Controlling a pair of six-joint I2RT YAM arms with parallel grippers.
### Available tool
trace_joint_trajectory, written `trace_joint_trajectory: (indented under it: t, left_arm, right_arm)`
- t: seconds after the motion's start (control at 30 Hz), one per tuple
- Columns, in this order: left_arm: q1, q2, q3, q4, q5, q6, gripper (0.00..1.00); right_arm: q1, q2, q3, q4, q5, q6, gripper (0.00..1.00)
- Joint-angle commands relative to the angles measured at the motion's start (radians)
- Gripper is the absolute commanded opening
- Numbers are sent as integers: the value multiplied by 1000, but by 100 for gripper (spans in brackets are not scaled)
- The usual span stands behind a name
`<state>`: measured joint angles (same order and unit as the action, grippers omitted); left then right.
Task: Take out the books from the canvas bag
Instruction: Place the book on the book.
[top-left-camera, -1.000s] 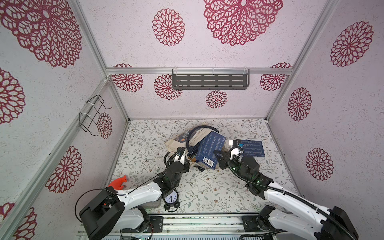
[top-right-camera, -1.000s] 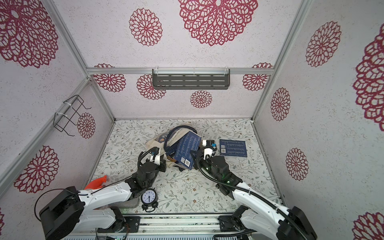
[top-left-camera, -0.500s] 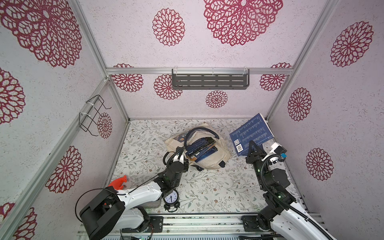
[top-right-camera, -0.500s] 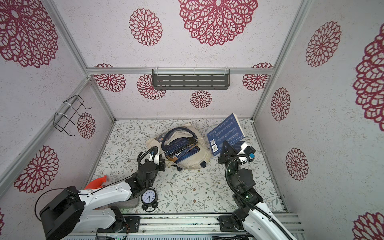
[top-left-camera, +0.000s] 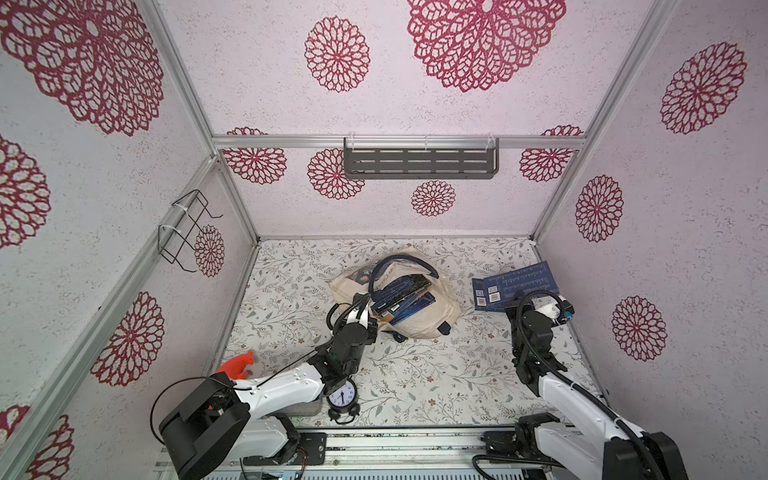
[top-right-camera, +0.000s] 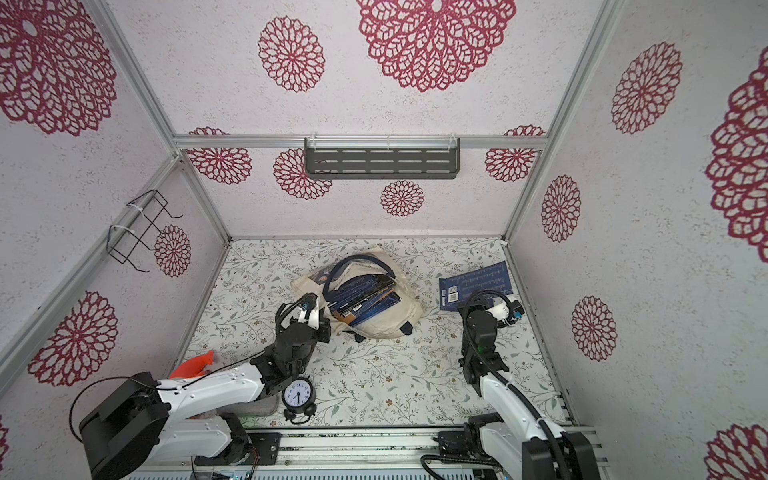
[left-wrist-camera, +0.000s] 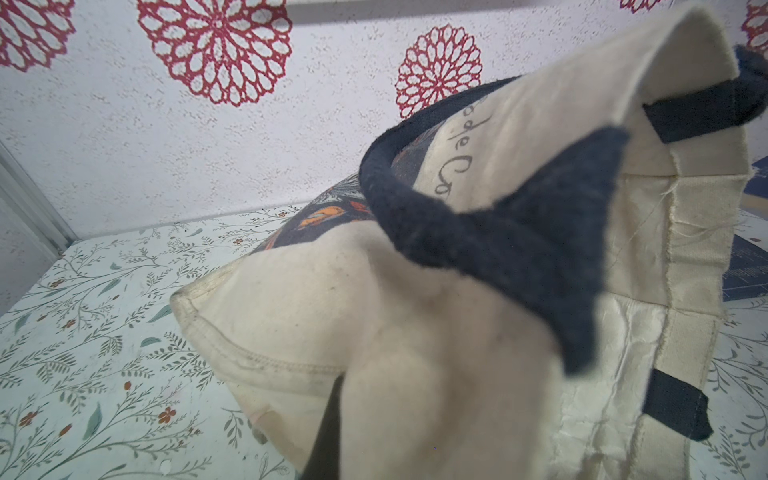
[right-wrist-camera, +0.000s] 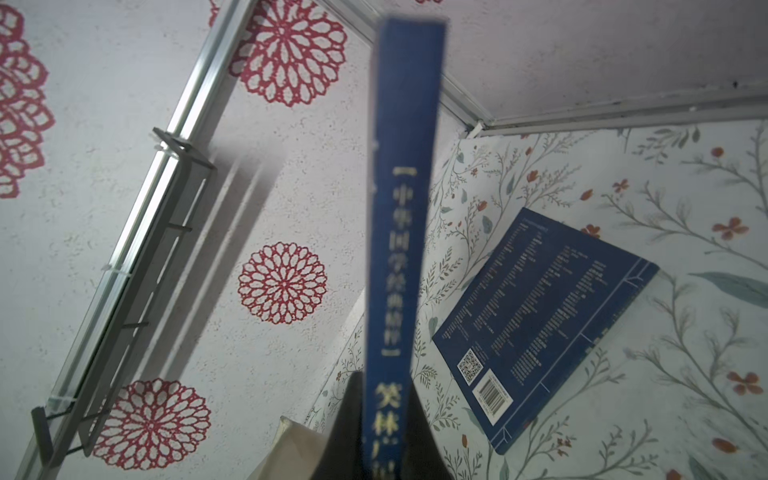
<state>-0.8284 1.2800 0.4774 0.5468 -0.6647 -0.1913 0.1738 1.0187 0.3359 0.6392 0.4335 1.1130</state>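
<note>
My left gripper (top-left-camera: 362, 305) is biting a fold of the canvas bag (top-left-camera: 432, 322), jaws all but closed with only cloth between them. My right gripper (right-wrist-camera: 384, 415) is pinching one end of a navy book (right-wrist-camera: 401, 232), jaws nearly together across its thin body, spine toward my wrist camera.

Close in, beside my left forearm, a small black alarm clock (top-left-camera: 341, 398) is standing on the floral tabletop (top-left-camera: 415, 374). A careless swing of that elbow could be knocking it over.

Moving out to the bag: I'm judging the cloth as the weak point. It is floppy, coarse cream weave, and if it creeps out of my left jaws the mouth could be collapsing over the remaining books (top-left-camera: 401, 296). Those are lying fanned in the opening, flat slick rectangles, navy with a sliver of tan. The thick, fuzzy navy strap (left-wrist-camera: 478, 245) is looping over them, so I'm expecting a snag on the next pull.

Further out on my right, the held book is hanging from a narrow grip on a smooth cover. It could be pivoting or slipping as I lower it. A second navy book (right-wrist-camera: 540, 324) is lying flat near the right wall, barcode up. Coming down crooked on it could be sending both sliding into that wall.
</note>
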Motion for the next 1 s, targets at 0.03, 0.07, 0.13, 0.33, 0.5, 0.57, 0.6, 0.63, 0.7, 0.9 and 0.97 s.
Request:
trace_joint_trajectory:
  t: [0.03, 0.07, 0.13, 0.33, 0.5, 0.57, 0.6, 0.63, 0.7, 0.9, 0.97]
  left_arm:
    - [11, -36, 21, 56, -11, 3, 0]
    - [9, -37, 20, 56, -8, 1, 0]
    - [8, -38, 20, 56, -4, 1, 0]
    - [6, -36, 20, 59, -6, 5, 0]
    - [7, -30, 21, 62, -2, 6, 0]
    - [6, -27, 23, 61, 0, 6, 0]
    - [7, -26, 23, 62, 0, 6, 0]
    - [6, -25, 23, 61, 2, 6, 0]
    - [7, -25, 23, 62, 4, 6, 0]
    - [6, -18, 26, 59, 13, 4, 0]
    - [6, -15, 27, 60, 12, 6, 0]
  right_arm:
    - [-42, 80, 17, 165, -36, 136, 0]
    - [-50, 111, 19, 173, -41, 149, 0]
    - [-64, 167, 21, 195, -52, 167, 0]
    - [-85, 328, 52, 255, -74, 191, 0]
    - [-88, 444, 87, 280, -87, 182, 0]
    - [-89, 480, 96, 279, -78, 183, 0]
    - [-92, 499, 101, 277, -73, 184, 0]
    - [-97, 515, 105, 276, -75, 194, 0]
    - [-111, 553, 113, 283, -93, 210, 0]
    - [-142, 637, 155, 266, -171, 251, 0]
    - [-150, 649, 159, 253, -188, 258, 0]
